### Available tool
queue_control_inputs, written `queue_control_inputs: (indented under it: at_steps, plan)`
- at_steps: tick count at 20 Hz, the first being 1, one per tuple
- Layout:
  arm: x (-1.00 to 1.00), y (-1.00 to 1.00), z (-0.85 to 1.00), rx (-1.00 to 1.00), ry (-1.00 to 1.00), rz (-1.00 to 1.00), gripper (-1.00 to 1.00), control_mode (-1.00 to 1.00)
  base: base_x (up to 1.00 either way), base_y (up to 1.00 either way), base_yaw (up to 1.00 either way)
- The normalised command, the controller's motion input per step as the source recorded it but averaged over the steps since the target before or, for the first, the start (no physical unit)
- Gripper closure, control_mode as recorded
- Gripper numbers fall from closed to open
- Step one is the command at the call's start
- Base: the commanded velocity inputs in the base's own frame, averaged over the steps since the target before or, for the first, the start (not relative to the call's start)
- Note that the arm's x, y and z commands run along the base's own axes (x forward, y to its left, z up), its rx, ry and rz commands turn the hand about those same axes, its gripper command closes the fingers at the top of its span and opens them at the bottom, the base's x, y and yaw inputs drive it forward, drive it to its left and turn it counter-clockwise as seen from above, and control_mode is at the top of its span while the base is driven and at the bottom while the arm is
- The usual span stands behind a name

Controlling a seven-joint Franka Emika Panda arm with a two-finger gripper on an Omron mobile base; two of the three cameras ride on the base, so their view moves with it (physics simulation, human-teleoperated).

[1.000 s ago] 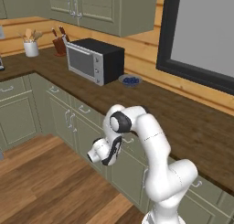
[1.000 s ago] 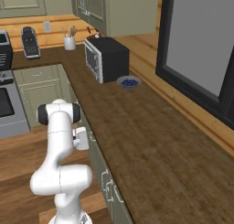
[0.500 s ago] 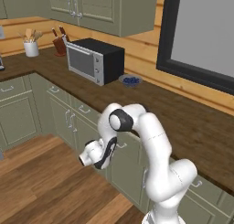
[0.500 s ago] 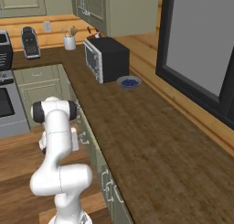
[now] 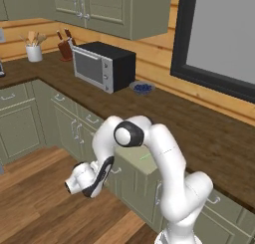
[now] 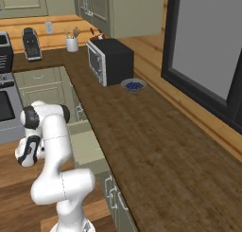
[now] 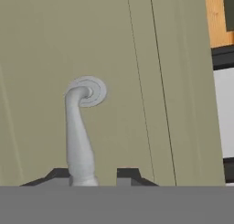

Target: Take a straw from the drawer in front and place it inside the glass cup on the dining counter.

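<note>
The sage-green drawer (image 5: 130, 161) stands pulled out from under the dark worktop, and its pale inside (image 6: 86, 145) is exposed. A thin light green straw (image 5: 144, 157) lies inside it. My gripper (image 5: 106, 174) is low at the drawer front. In the hand view the silver bar handle (image 7: 78, 131) runs down between my fingertips (image 7: 57, 175). The jaws stand slightly apart, with a small gap on one side of the handle. The gripper (image 7: 91, 175) is closed around the handle. The glass cup and the dining counter are out of view.
On the dark worktop (image 5: 199, 133) sit a microwave (image 5: 102, 64), a small blue bowl (image 5: 142, 87), a knife block (image 5: 64, 49) and a white utensil holder (image 5: 34, 51). A stove (image 6: 7, 103) is at the left. Wooden floor (image 5: 40, 208) lies below the hand.
The arm has drawn back away from the cabinets and the drawer has slid out with it. The jaws closed on the handle, then loosened a little.
</note>
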Motion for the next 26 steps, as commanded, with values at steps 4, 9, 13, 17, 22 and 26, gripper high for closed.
queue_control_inputs:
  at_steps: [4, 9, 13, 17, 22, 26]
  plan:
    - [-0.71, 0.91, 0.21, 0.09, 0.09, 0.02, 1.00, -1.00, 0.00, 0.00, 0.00]
    - [-0.62, 0.88, 0.16, 0.10, 0.10, 0.04, 1.00, -1.00, 0.00, 0.00, 0.00]
    - [-0.49, 0.56, 0.11, 0.16, 0.09, 0.05, -1.00, -1.00, 0.00, 0.00, 0.00]
    - [-0.37, 0.07, 0.23, 0.32, 0.18, 0.10, -1.00, -1.00, 0.00, 0.00, 0.00]
    - [-0.37, 0.00, 0.52, 0.46, 0.20, 0.15, -1.00, -1.00, 0.00, 0.00, 0.00]
    - [-0.24, 0.00, 0.42, 0.58, 0.41, 0.14, -1.00, -1.00, 0.00, 0.00, 0.00]
